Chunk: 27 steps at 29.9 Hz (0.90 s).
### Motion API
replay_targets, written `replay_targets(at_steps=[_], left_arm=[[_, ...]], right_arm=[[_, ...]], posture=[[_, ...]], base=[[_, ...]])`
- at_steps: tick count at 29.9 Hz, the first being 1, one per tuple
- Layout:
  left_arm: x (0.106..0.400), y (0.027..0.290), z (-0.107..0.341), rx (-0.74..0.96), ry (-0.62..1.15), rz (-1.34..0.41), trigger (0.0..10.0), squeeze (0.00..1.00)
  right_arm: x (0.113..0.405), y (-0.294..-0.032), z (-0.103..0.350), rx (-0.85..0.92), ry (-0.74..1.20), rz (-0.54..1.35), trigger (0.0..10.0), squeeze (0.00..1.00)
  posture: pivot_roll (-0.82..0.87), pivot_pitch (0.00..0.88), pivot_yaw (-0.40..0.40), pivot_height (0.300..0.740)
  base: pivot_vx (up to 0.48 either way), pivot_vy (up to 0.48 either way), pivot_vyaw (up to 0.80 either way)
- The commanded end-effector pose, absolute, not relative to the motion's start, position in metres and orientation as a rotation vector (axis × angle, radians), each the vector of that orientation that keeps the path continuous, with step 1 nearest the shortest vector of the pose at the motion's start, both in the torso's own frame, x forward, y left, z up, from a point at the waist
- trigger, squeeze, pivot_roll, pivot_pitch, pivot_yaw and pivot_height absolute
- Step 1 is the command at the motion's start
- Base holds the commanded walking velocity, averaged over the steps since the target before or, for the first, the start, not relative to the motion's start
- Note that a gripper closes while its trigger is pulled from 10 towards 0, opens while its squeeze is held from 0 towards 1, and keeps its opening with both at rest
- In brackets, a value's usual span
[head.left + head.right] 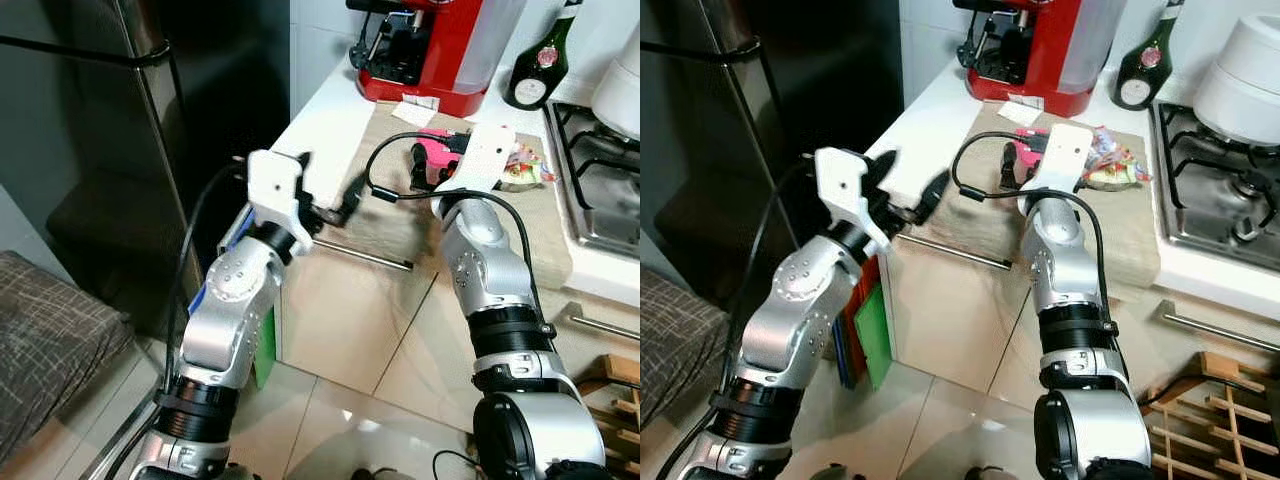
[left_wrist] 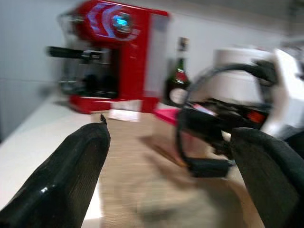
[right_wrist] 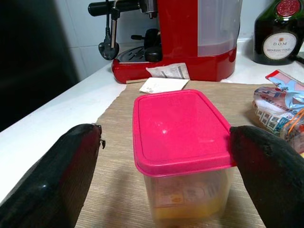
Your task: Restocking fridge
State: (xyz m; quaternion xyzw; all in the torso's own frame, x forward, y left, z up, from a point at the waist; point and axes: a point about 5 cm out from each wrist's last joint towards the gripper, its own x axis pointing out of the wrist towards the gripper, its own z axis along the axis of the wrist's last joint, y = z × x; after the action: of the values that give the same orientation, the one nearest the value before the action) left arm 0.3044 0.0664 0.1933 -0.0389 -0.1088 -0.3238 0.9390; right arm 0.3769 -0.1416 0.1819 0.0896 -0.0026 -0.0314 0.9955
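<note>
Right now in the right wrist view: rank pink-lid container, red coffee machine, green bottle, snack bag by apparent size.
1. pink-lid container, close to the camera between the open right gripper fingers, so it looks inflated
2. red coffee machine, cropped at the top
3. green bottle and snack bag: both cut off by the frame, too alike to rank

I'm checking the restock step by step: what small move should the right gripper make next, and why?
Probably close the right gripper on the pink-lidded container: its fingers stand open on either side of it on the mat, not yet touching.
</note>
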Motion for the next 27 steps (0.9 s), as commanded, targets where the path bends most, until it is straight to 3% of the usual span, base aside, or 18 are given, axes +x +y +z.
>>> replay_targets(at_steps=[1, 11, 17, 27], left_arm=[[0.301, 0.064, 0.199, -0.045, -0.25, -0.702, 10.0, 0.0], [0.294, 0.057, 0.192, -0.003, -0.242, -0.764, 10.0, 0.0], [0.292, 0.054, 0.191, -0.005, -0.236, -0.772, 10.0, 0.0], [0.291, 0.052, 0.19, -0.011, -0.233, -0.776, 10.0, 0.0]], right_arm=[[0.379, -0.142, 0.183, 0.19, 0.008, -0.071, 10.0, 0.0], [0.381, -0.155, 0.191, 0.168, -0.022, -0.106, 10.0, 0.0], [0.381, -0.153, 0.204, 0.132, -0.091, -0.071, 10.0, 0.0], [0.384, -0.145, 0.197, 0.116, -0.018, 0.025, 10.0, 0.0]], posture=[[0.04, 0.0, -0.02, 0.74], [0.04, 0.0, -0.021, 0.74], [0.04, 0.0, -0.023, 0.74], [0.04, 0.0, -0.024, 0.74]], base=[[0.0, 0.0, 0.0], [0.0, 0.0, 0.0], [0.0, 0.0, 0.0], [0.0, 0.0, 0.0]])
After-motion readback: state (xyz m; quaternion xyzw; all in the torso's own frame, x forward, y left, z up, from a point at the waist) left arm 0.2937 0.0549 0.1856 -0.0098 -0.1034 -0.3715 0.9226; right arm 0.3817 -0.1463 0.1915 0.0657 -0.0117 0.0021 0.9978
